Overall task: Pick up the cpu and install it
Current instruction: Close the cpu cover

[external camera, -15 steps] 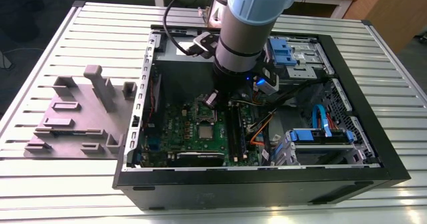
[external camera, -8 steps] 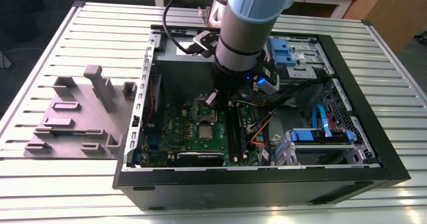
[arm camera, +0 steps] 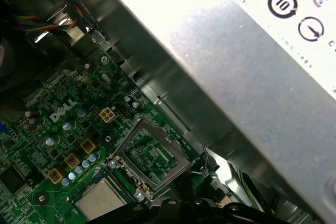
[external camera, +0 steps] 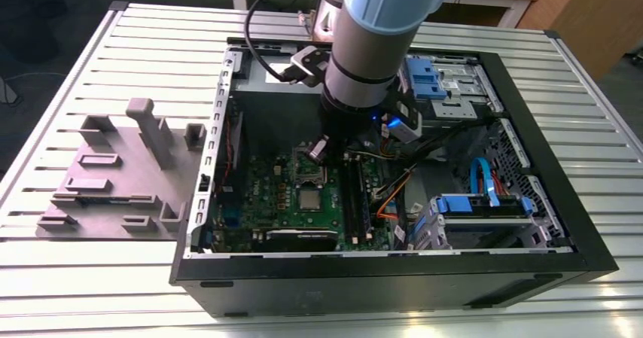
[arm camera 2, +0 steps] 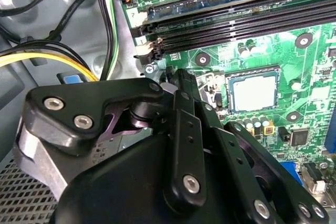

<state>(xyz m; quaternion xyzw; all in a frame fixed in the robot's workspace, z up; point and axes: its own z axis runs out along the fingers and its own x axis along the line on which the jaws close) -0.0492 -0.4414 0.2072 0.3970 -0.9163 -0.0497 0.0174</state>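
Observation:
The cpu (external camera: 309,198) lies flat in its socket on the green motherboard (external camera: 263,195) inside the open computer case. Both wrist views show its silvery top (arm camera 2: 254,92) (arm camera: 102,201). Beside it the socket's metal frame (arm camera: 152,156) (external camera: 312,174) stands swung open. My gripper (external camera: 321,151) hangs above the board just behind that frame, a short way off the cpu. In the second wrist view its black links converge to a narrow tip (arm camera 2: 177,80), shut, with nothing seen held. Its dark body (arm camera: 194,208) shows in the first wrist view.
Black memory slots (arm camera 2: 236,19) run beside the socket. A grey power-supply box (arm camera: 252,77) sits close behind it. Orange and blue cables (external camera: 392,199) and blue drive bays (external camera: 483,202) fill the case's other side. A grey fixture (external camera: 120,172) stands on the slatted table (external camera: 90,278).

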